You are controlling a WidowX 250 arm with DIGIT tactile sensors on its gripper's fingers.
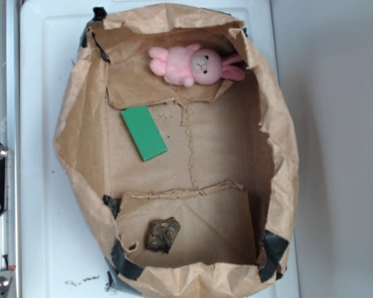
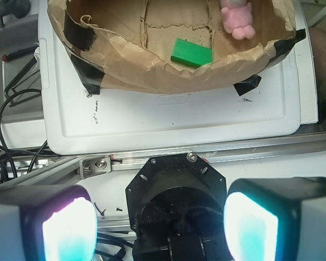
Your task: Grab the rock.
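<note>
The rock (image 1: 162, 234) is a small rough brown-grey lump on the floor of the brown paper bag (image 1: 280, 149), near its front end in the exterior view. It is hidden in the wrist view. My gripper (image 2: 160, 225) is open and empty, its two glowing pads (image 2: 70, 231) wide apart. It hangs over the robot's black base (image 2: 176, 187), outside the bag and well away from the rock. The gripper does not show in the exterior view.
A pink plush bunny (image 1: 194, 64) lies at the bag's far end, also in the wrist view (image 2: 237, 19). A flat green block (image 1: 143, 132) lies mid-bag, also in the wrist view (image 2: 192, 53). The bag sits on a white tray (image 2: 168, 125). Metal rail (image 2: 223, 155) and cables (image 2: 16, 114) lie nearby.
</note>
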